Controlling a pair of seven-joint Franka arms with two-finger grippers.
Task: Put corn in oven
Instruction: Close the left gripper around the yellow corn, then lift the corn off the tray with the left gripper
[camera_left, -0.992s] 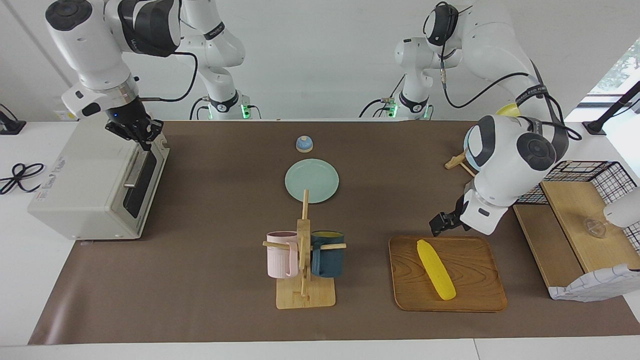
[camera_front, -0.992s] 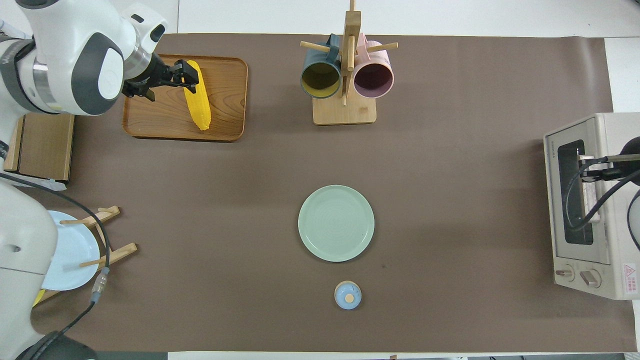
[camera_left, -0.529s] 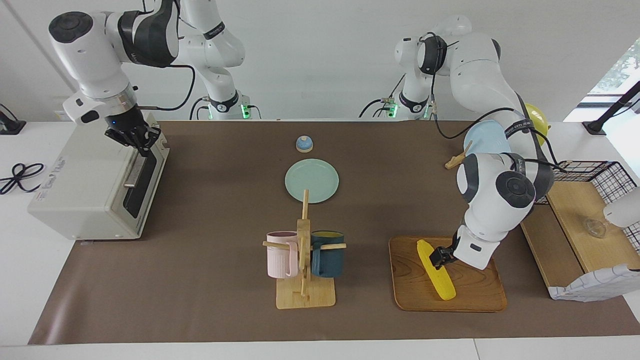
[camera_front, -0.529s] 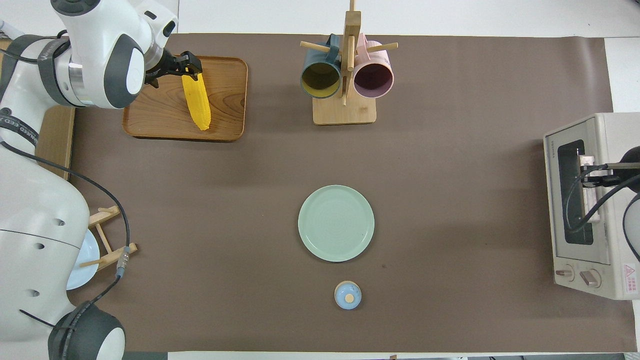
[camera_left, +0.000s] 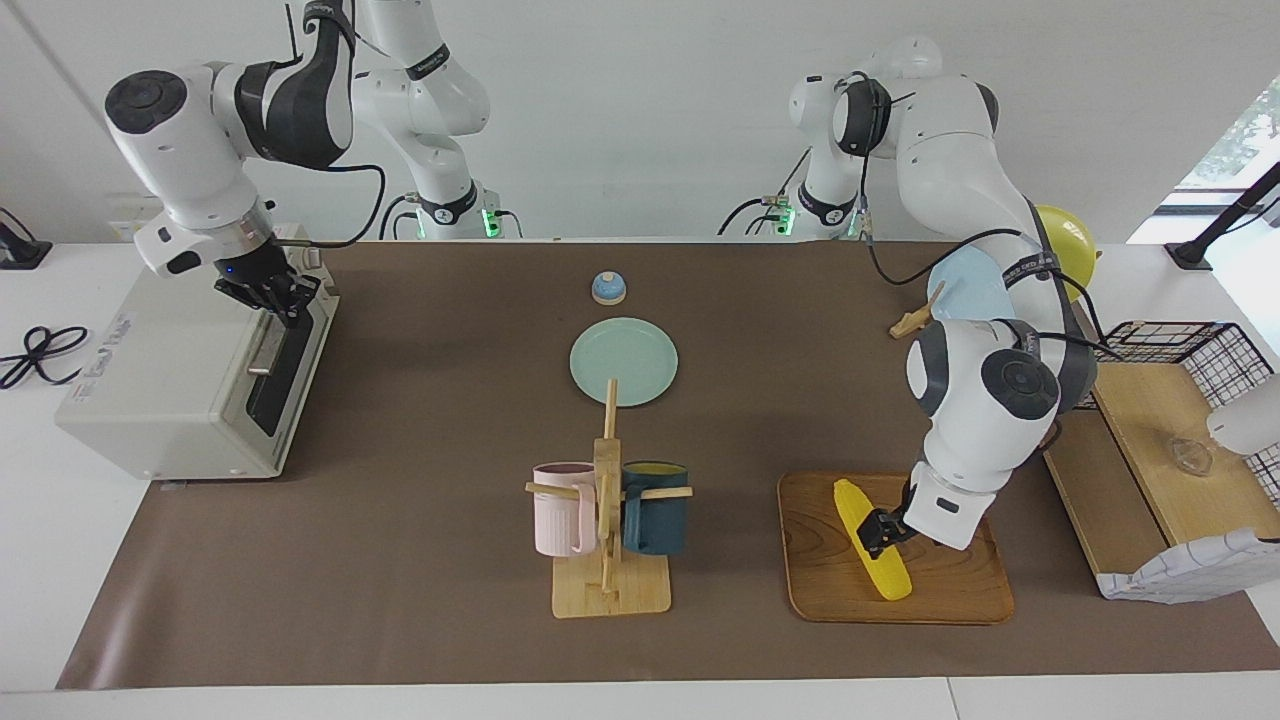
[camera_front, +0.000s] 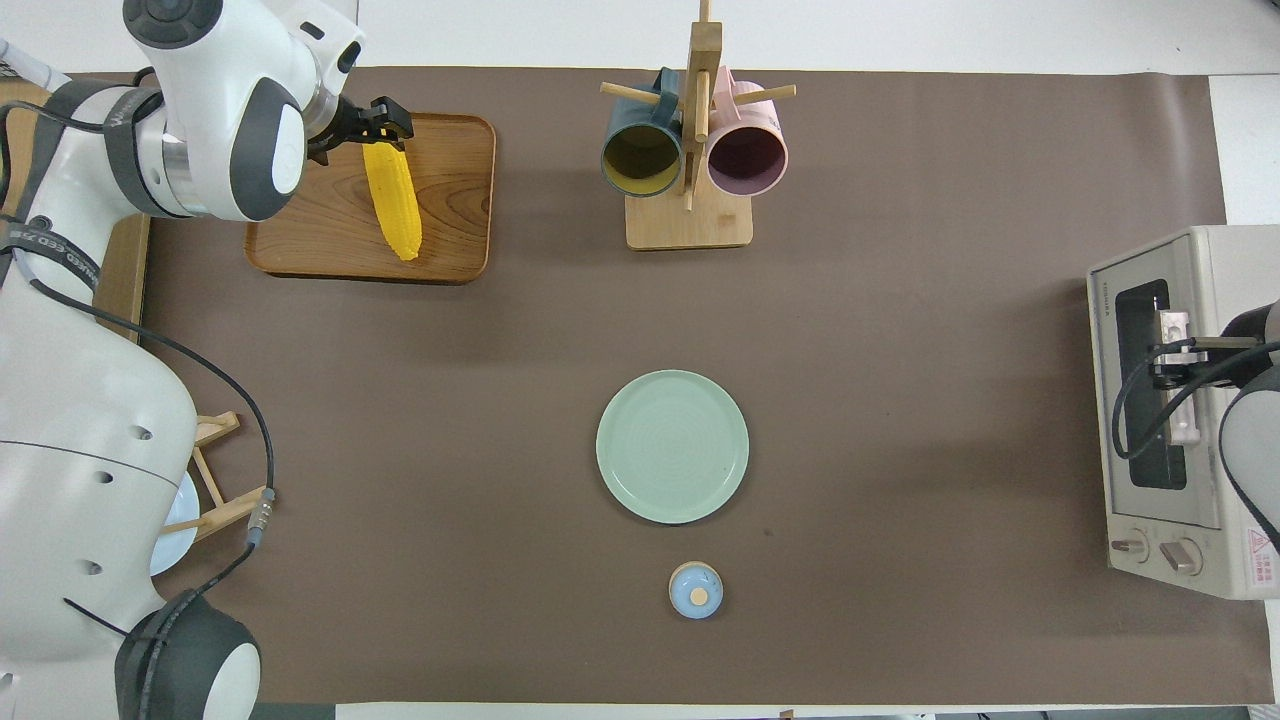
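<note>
while the left gripper (camera_left: 878, 527) straddles the corn (camera_left: 872, 540) on the tray (camera_left: 960, 590) with fingers apart, the right gripper (camera_left: 277, 297), fingers together, sits at the oven (camera_left: 170, 380) handle.

Left claw (camera_left: 880, 527) spread, right claw (camera_left: 280, 295) closed

Robotics lab staged as a mock kitchen. Two white arms bolted at the edge of a bench (camera_left: 420, 620) covered by a brown mat, cables trailing from their bases, bare white wall. Kitchen props laid out: toaster oven (camera_left: 190, 370), mug rack (camera_left: 608, 520), green plate (camera_left: 623, 361), wooden tray (camera_left: 940, 590), wire basket (camera_left: 1200, 345).
</note>
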